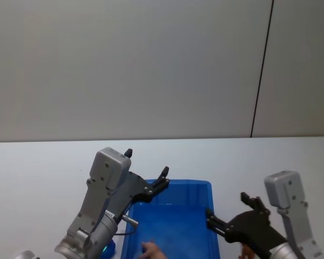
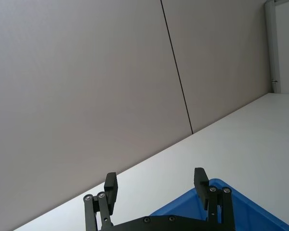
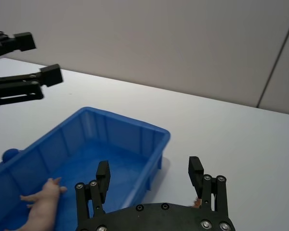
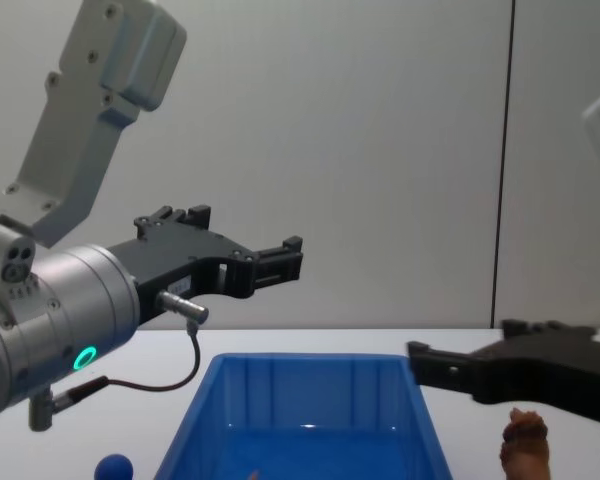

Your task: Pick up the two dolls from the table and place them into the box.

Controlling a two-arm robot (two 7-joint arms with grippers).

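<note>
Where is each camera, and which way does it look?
Head view: on the robot's head, looking down at the blue box on the table; left pincer and right pincer show.
Chest view: lower, looking across the table; a pincer reaches in from each side, the right one over the brown doll.
Left wrist view: on the left arm, facing the wall past its open pincer.
Right wrist view: on the right arm, facing the box past its open pincer.
Shared: head and right wrist views show the pink doll inside the box.
</note>
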